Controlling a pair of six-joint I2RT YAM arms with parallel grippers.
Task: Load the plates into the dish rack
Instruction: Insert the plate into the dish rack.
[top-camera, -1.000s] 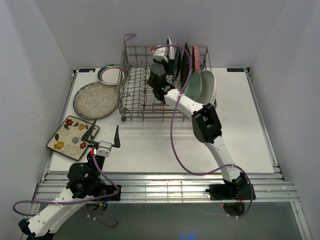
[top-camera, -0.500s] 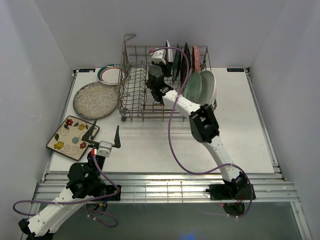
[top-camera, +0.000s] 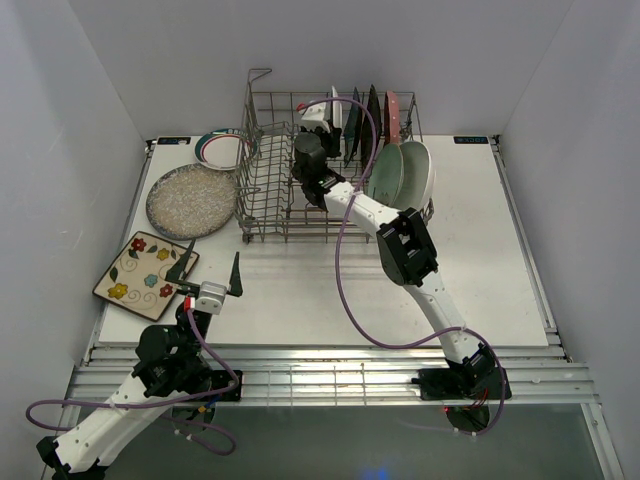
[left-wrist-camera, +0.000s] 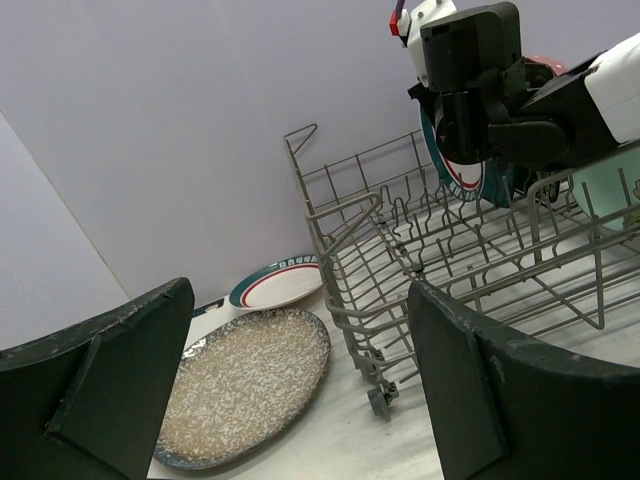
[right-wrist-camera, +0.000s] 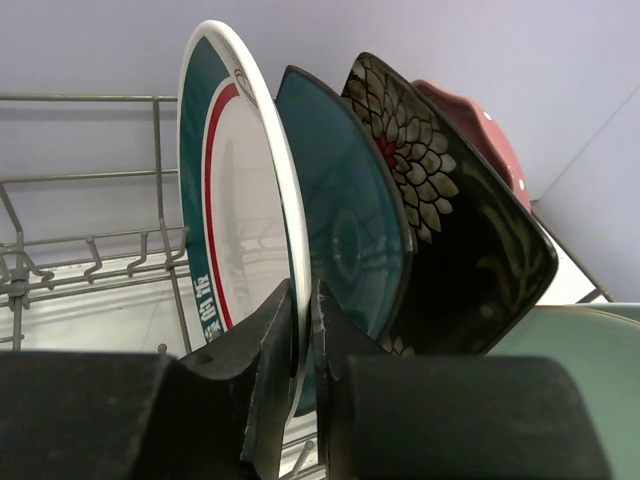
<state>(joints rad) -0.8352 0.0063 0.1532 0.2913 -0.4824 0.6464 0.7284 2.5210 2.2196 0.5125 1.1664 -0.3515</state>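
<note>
**Top view:** the right gripper (top-camera: 322, 125) is reaching into the rack (top-camera: 262, 195), seating a rimmed plate (top-camera: 337, 103) on edge between tines. A speckled plate (top-camera: 192, 200) and a flowered plate (top-camera: 145, 275) are lying on the table (top-camera: 300, 290), not yet loaded. The left gripper (top-camera: 208, 272) is hovering beside the flowered plate.

**Left wrist view:** its jaws are standing wide apart, holding nothing.

**Right wrist view:** the jaws are pinching the rimmed plate's edge, nearly closed, holding it upright just beside the teal plate (right-wrist-camera: 345, 220).

Left tool (top-camera: 210, 254) spread wide; right tool (right-wrist-camera: 301, 292) pinched.
</note>
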